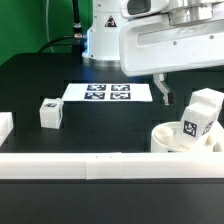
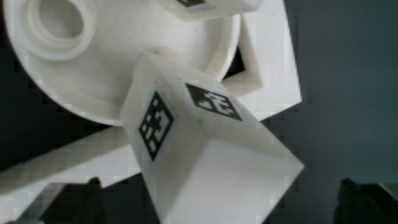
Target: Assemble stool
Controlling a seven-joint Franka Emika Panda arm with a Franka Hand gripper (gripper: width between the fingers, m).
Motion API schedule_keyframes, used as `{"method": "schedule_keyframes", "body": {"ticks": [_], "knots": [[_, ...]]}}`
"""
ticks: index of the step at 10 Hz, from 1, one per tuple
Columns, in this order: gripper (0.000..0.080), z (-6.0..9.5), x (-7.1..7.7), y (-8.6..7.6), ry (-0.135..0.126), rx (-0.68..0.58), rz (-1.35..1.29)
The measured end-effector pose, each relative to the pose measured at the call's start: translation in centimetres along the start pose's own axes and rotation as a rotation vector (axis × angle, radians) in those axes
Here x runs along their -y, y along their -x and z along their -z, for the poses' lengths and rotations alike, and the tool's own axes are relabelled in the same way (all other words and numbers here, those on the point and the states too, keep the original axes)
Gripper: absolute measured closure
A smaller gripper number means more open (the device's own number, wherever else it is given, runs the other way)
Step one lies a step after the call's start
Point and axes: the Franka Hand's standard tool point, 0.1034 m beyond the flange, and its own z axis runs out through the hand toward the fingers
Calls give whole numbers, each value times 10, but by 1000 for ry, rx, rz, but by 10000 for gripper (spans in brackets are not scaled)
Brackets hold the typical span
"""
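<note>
Your tool (image 2: 222,200), fingers spread and holding nothing, hangs over the white blocky plastic stool leg (image 1: 205,113) resting tilted on the round white plastic seat (image 1: 175,142), lower right of the exterior view; likely light, rigid, slick, so pinch two flat opposite faces mid-body.
</note>
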Motion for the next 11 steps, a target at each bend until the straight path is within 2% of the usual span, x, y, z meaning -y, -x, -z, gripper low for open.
{"method": "schedule_keyframes", "body": {"ticks": [2, 4, 6, 8, 11], "knots": [[151, 1, 5, 2, 8, -4, 139], [151, 1, -1, 0, 27, -3, 281], [151, -1, -6, -3, 64, -4, 588], [151, -2, -13, -5, 84, 8, 791], [151, -2, -13, -4, 85, 23, 771]]}}
